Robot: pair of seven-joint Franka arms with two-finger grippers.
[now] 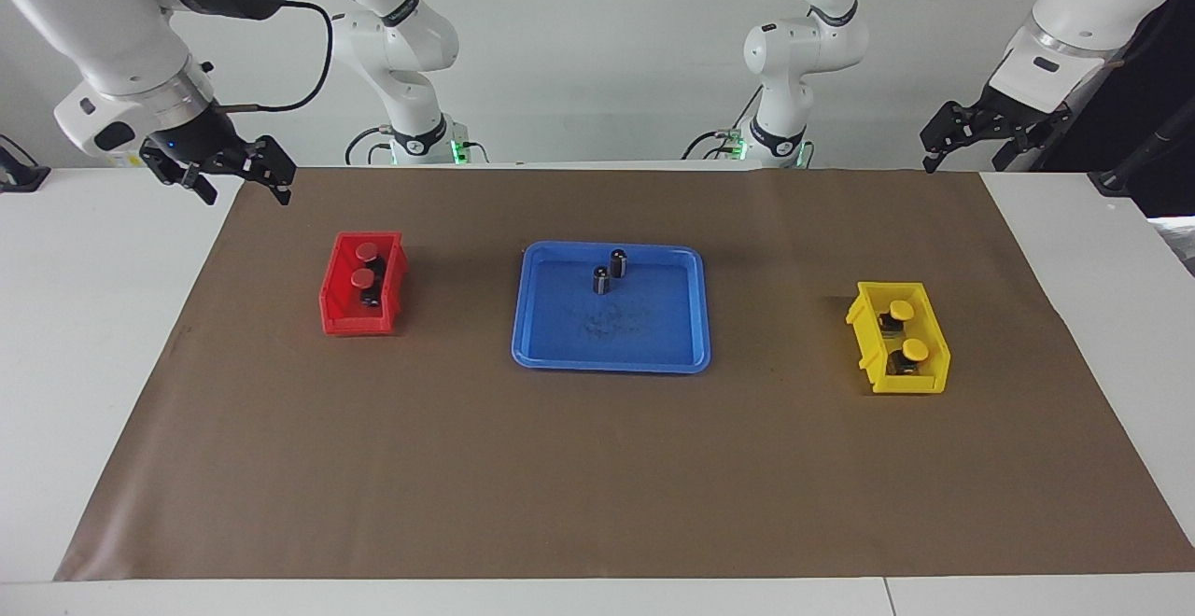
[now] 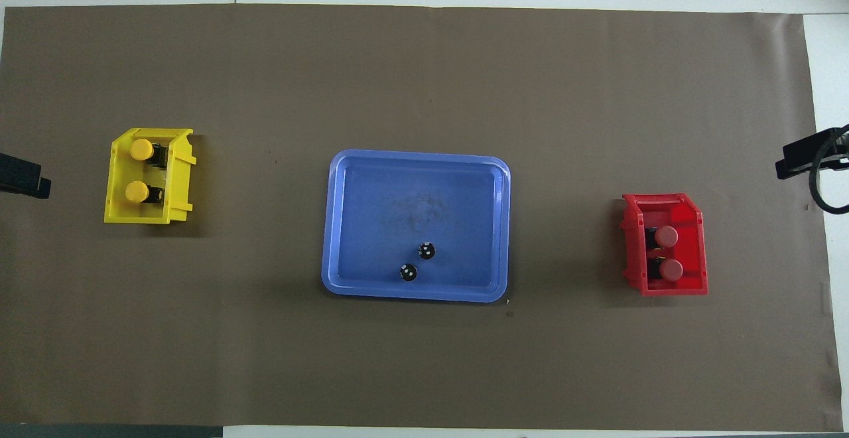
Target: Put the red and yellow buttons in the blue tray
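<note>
Two red buttons (image 1: pixel 371 250) (image 1: pixel 362 277) lie in the small red bin (image 1: pixel 341 322) toward the right arm's end; they also show in the overhead view (image 2: pixel 667 236) (image 2: pixel 670 269). Two yellow buttons (image 1: pixel 900 309) (image 1: pixel 915 350) lie in the small yellow bin (image 1: pixel 868 327) toward the left arm's end, also in the overhead view (image 2: pixel 141 149) (image 2: pixel 137 191). The blue tray (image 1: pixel 611 359) (image 2: pixel 411 186) sits mid-table between the bins. My right gripper (image 1: pixel 238 177) (image 2: pixel 806 156) hangs open and empty over the mat's edge near the red bin. My left gripper (image 1: pixel 971 145) (image 2: pixel 23 179) hangs open and empty over the mat's corner, and both arms wait.
Two dark capless cylinders (image 1: pixel 617 262) (image 1: pixel 601 279) stand upright in the blue tray, in the part nearer to the robots; they also show from above (image 2: pixel 426 250) (image 2: pixel 408 272). A brown mat (image 1: pixel 597 485) covers the white table.
</note>
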